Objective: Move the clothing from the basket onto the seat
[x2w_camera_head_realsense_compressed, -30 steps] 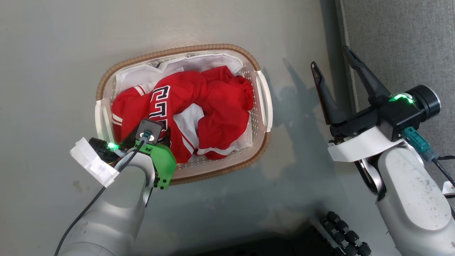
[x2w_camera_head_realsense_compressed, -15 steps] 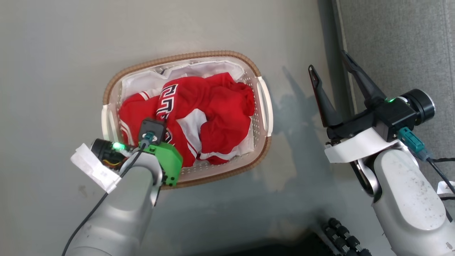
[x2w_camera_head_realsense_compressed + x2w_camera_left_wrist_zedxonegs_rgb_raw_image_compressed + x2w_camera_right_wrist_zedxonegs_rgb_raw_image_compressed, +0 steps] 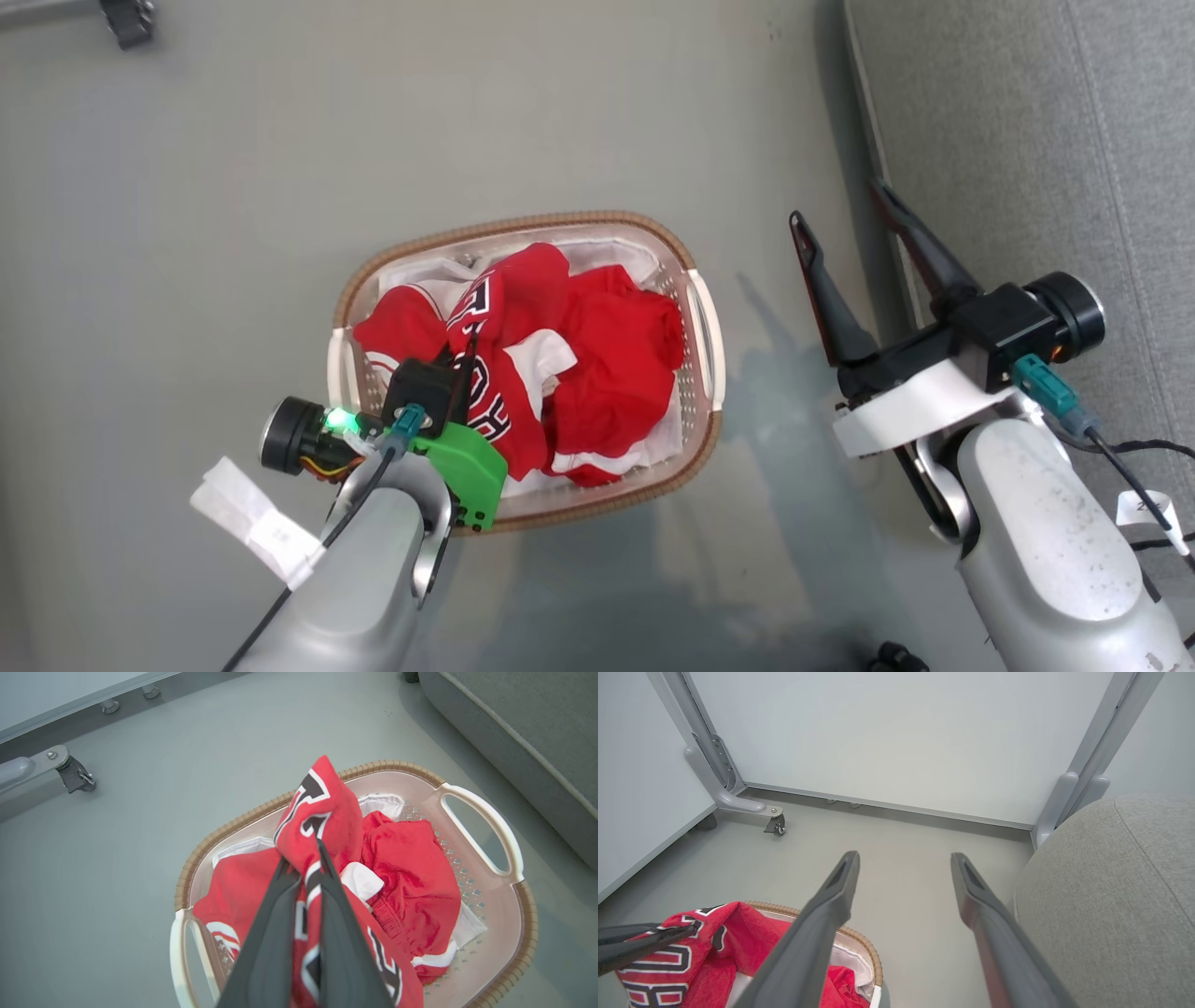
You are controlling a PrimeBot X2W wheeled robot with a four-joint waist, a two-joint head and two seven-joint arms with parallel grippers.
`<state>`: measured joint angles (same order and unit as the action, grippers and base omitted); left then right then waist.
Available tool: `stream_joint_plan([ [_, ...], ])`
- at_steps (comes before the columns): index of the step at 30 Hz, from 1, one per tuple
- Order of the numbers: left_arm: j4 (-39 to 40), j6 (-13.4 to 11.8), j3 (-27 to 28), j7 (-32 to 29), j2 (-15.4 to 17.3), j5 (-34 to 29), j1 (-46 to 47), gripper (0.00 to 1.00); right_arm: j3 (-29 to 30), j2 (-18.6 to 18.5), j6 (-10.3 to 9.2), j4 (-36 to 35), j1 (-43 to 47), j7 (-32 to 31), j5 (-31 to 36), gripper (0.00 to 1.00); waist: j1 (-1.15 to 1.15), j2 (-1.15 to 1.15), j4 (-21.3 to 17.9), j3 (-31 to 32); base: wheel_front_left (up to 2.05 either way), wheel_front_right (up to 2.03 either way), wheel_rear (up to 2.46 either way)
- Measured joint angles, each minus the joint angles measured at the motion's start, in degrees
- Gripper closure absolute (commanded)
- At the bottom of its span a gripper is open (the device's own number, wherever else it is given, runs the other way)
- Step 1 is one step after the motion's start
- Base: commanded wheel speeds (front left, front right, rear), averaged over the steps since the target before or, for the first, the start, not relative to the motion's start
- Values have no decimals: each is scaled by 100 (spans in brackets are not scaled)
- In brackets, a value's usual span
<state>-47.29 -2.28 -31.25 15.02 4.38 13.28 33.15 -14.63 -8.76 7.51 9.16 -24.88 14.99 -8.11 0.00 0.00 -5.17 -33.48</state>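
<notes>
Left wrist view puts us early in the job: our left gripper (image 3: 301,854) is clamped on a fold of the lettered jersey (image 3: 322,798), lifted above the basket (image 3: 387,764), its tail trailing inside. The other red garment (image 3: 416,882) lies right of that hand, atop a white cloth (image 3: 378,805). Neither has reached the seat (image 3: 1111,882) beside our right gripper (image 3: 903,858), whose fingers stand apart, empty. Under both hands runs smooth grey floor (image 3: 117,858); ahead of the right hand, pale wall panels (image 3: 878,732) on wheeled feet.
</notes>
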Motion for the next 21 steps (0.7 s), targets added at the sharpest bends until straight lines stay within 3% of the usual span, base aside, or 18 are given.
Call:
stream_joint_plan([
  [7,820,-46,509,1,-14,-240,-583,100,-30,12,0,164,214,0,-65,0,0,0,141,548,0,0,0],
  [21,1964,175,1090,1,-114,-630,-1326,100,-3,108,0,332,771,0,-138,0,0,0,405,1637,0,0,0],
])
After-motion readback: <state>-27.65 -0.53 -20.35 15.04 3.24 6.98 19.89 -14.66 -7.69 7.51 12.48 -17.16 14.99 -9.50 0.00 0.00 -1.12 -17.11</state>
